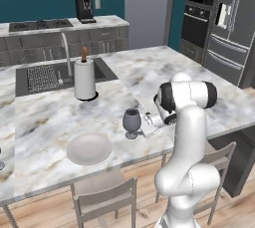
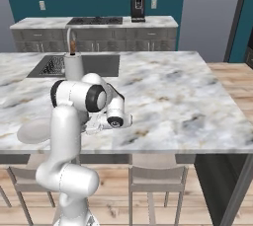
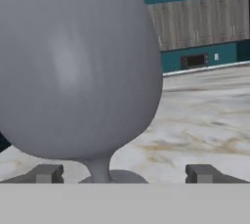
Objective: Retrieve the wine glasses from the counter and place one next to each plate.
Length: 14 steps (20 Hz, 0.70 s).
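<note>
Wine glass (image 3: 78, 66) upright on marble island (image 1: 149, 72), claw (image 3: 122, 173) seemingly open, teal walls

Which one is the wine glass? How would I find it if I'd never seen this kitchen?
Look at the big marble island with the sink, and go to its near edge, where the white robot arm reaches. There stands the wine glass, between the off-white plate and the gripper. It is small, smoky grey-blue, with a round bowl on a thin stem, unlike the tall white paper towel roll further back.
</note>
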{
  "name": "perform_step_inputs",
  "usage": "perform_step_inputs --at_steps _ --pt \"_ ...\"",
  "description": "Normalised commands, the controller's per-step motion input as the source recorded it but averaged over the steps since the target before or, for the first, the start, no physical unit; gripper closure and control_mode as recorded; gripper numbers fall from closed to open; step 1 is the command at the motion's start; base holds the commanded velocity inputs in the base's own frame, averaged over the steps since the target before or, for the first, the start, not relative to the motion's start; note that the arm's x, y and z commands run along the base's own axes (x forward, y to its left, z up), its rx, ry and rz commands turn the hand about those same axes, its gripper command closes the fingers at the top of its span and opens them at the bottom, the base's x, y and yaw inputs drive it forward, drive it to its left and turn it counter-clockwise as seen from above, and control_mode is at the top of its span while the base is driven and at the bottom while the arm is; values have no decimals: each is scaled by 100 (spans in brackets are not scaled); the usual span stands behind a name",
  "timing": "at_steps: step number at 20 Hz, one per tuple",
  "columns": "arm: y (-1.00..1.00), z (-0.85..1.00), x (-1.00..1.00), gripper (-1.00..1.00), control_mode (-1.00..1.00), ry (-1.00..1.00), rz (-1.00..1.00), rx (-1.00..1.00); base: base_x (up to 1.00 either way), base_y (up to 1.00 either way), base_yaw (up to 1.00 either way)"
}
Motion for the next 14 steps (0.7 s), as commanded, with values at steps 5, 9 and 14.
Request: perform_step_inputs --at_steps 5,9,14 --pt "-56 -32 -5 -100 -100 9 -11 -17 0 0 0" --pt "-69 -30 -18 -100 -100 0 -10 -20 0 0 0" --pt "-84 3 -53 -100 -100 -3 -2 -13 0 0 0"
